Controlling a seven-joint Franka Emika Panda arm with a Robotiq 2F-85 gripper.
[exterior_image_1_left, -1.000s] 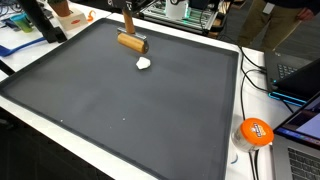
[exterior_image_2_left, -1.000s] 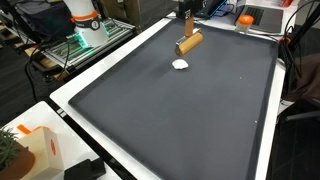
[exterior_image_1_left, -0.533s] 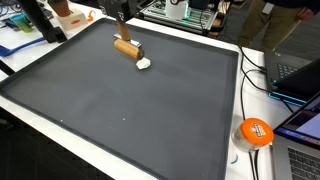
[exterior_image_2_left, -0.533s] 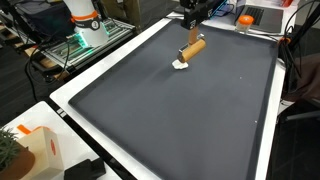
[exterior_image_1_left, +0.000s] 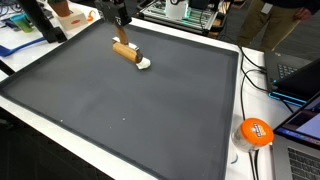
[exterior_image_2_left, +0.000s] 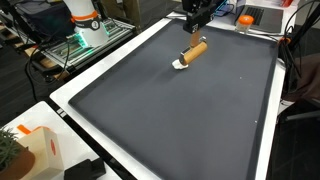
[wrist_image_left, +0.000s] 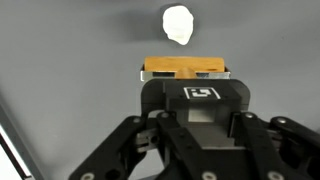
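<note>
Your gripper (wrist_image_left: 185, 82) is clamped around the handle of the wooden roller (wrist_image_left: 184, 67), so it rides steady over the bench's dark mat (exterior_image_1_left: 120, 110), with the white lump (wrist_image_left: 178, 24) just beyond at 12 o'clock.

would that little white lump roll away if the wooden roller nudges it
Probably light: the white lump is small beside the wooden roller. Its uneven rounded outline suggests it would tumble rather than roll straight. The mat looks matte, so likely some drag.
</note>
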